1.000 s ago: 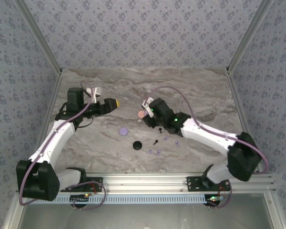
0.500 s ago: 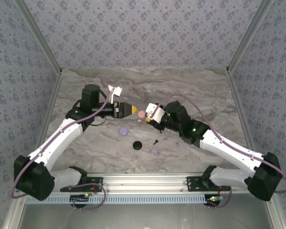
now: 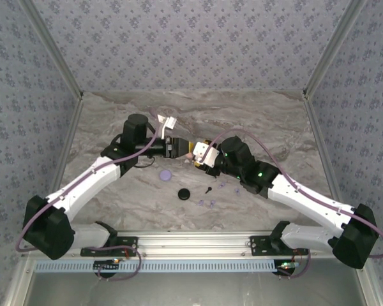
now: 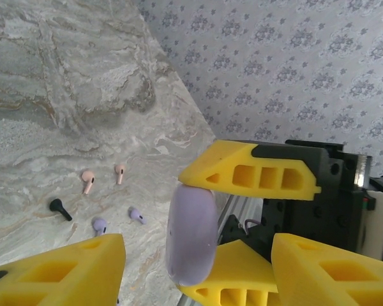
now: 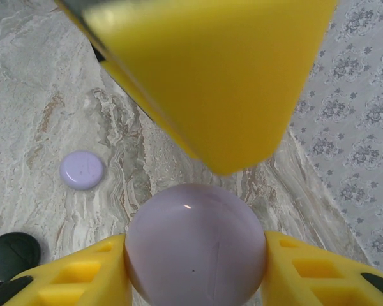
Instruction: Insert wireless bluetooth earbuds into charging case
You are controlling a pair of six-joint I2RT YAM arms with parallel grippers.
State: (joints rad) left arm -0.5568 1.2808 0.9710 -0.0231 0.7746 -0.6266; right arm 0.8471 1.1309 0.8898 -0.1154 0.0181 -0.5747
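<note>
Grippers are shown tip to tip above the middle of the marbled table [image 3: 127,201]. A pale round case [image 5: 195,245], whose tint cannot be settled between pink and lilac in these views, is pinched across its width by the yellow fingers of the right gripper [image 3: 195,155]. It is held clear of the surface with its lid closed. The left gripper [image 3: 181,149] is presented from 9 o'clock. Its jaws are spread and straddle the case edge-on with a gap on either side, so no contact is shown.

On the table, a lilac case [image 3: 165,173] is found at 7 o'clock from the held case and a black case [image 3: 184,194] near 6 o'clock. Both are closed and set apart from each other. The earbuds are scattered loose at about 5 o'clock. Two pink earbuds [image 4: 87,180], two lilac earbuds [image 4: 136,215] and one black earbud [image 4: 59,208] can be counted in the left wrist view.

Progress is judged to be early, since no earbud is seated in any case and none is gripped. Several steps are left. The held case must be taken between both grippers and opened, and its matching buds must be picked up and seated. By the same reckoning, the other two cases are to be filled in turn.
</note>
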